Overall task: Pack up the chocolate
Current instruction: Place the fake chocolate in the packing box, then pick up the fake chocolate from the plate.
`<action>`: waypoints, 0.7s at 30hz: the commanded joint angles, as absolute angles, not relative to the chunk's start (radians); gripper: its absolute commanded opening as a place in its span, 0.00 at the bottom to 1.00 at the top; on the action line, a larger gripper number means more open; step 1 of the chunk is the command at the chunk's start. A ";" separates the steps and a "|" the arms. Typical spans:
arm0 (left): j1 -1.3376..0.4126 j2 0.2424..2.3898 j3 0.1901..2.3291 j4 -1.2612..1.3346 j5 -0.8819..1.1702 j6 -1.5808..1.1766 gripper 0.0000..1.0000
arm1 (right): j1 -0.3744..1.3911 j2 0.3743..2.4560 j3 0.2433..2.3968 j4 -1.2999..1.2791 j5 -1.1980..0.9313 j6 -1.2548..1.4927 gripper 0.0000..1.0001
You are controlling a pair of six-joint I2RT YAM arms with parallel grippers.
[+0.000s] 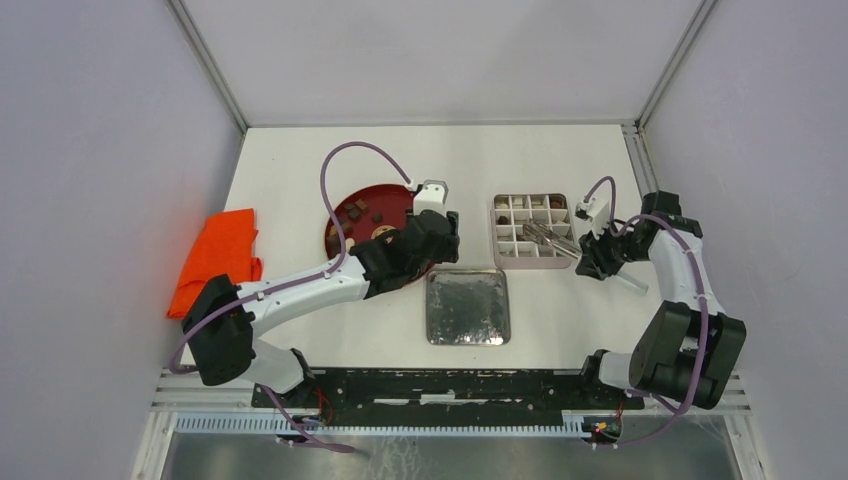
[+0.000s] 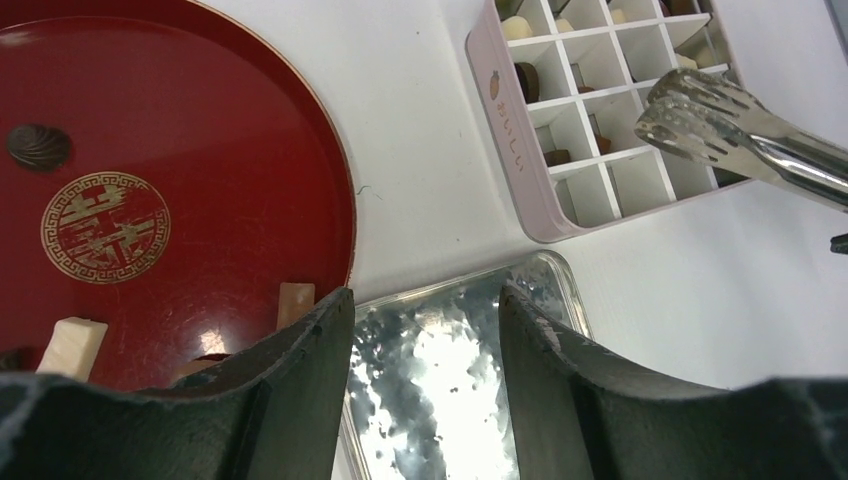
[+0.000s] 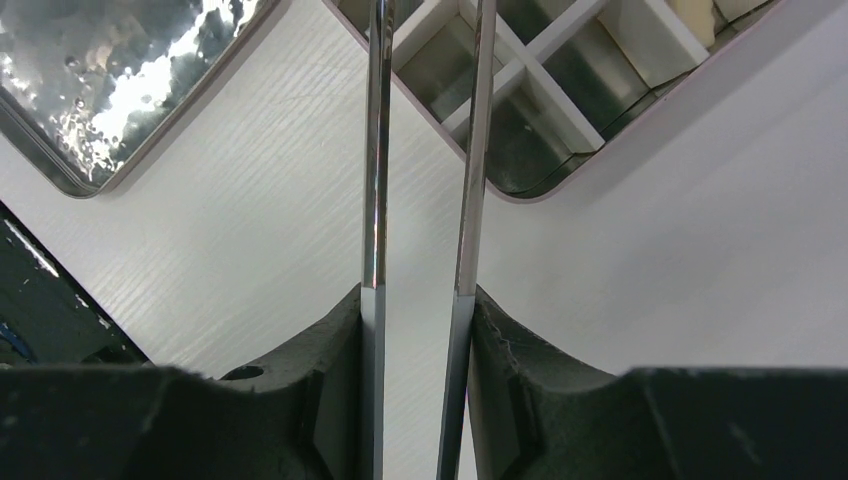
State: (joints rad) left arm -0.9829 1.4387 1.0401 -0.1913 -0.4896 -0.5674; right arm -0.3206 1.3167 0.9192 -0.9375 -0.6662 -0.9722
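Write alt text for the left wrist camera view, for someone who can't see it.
The open, empty left claw hangs over a shiny metal tray. At picture left a red plate holds a few chocolate pieces; upper right, metal tongs reach over a pink grid box, some compartments filled.

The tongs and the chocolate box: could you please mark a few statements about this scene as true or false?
1. The right gripper holds metal tongs. True.
2. The tongs' tips hover over the red plate. False: they are over the pale pink box.
3. The left gripper is open and holds nothing. True.
4. The orange cloth lies right of the box. False: it lies left of the plate.
5. Some chocolate pieces lie on the plate. True.
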 commanded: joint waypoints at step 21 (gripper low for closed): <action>-0.450 1.138 1.073 -0.346 -0.010 -0.373 0.76 | 0.274 1.377 1.197 -0.753 -0.634 -0.692 0.39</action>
State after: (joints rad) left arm -0.4755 1.2064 0.9901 -0.2028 0.0299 -0.5385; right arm 0.1524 1.3228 1.1076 -0.8391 -0.7021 -0.7750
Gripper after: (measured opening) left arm 0.744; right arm 0.395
